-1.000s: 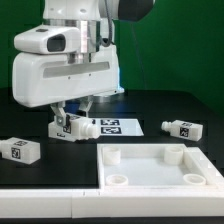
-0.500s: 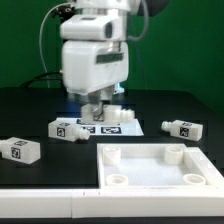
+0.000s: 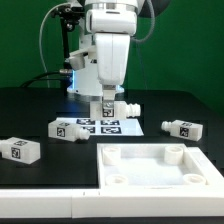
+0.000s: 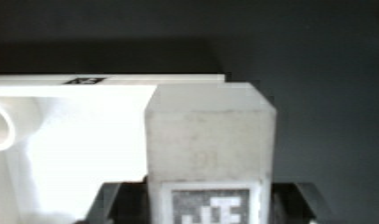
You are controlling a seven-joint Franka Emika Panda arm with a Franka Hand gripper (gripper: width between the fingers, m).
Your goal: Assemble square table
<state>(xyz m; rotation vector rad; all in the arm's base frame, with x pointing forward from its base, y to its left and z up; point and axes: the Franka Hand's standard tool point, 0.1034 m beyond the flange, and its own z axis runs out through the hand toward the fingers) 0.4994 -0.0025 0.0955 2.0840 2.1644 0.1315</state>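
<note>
My gripper [image 3: 108, 106] is shut on a white blocky leg [image 3: 120, 104] and holds it in the air above the marker board [image 3: 112, 126]. In the wrist view the leg [image 4: 211, 130] stands between the dark fingers [image 4: 120, 204], its tag facing the camera. The white square table top [image 3: 150, 150], with a raised rim and round corner sockets, lies at the front on the exterior view's right. It also shows in the wrist view [image 4: 70, 120], beside the held leg. Three more tagged legs lie on the table: one [image 3: 69, 129] by the marker board, one [image 3: 20, 150] at the exterior view's left, one [image 3: 183, 128] at its right.
A white ledge [image 3: 50, 205] runs along the front edge of the black table. A green wall stands behind. The arm's body [image 3: 108, 50] and its cables hang over the back middle.
The arm has turned and moved toward the exterior view's right. It has lifted the held leg a little higher and carried it over the marker board.
</note>
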